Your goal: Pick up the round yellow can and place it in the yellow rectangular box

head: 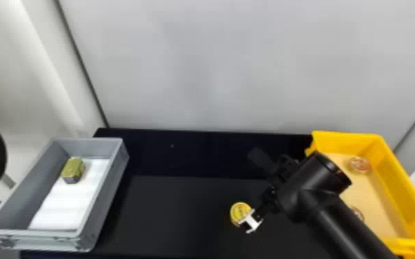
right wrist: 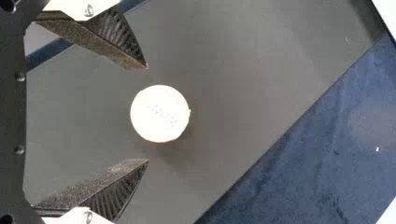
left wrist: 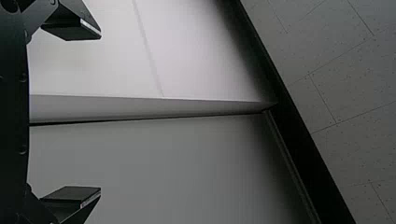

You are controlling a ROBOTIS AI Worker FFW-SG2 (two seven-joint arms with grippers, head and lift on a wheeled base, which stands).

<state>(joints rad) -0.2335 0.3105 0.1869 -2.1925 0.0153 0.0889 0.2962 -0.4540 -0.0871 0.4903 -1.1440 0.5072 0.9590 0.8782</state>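
While the right end effector (head: pixel 253 191) hangs over the dark table (head: pixel 179 213), its fingers spread wide, the round yellow can (head: pixel 238 210) sits there, lined up with the gap between them, left of the yellow rectangular box (head: pixel 397 179).

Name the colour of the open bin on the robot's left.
The bin is grey, best seen in the head view.

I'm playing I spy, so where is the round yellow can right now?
In the head view, the round yellow can is on the black table, right of the gray box, near the right gripper.
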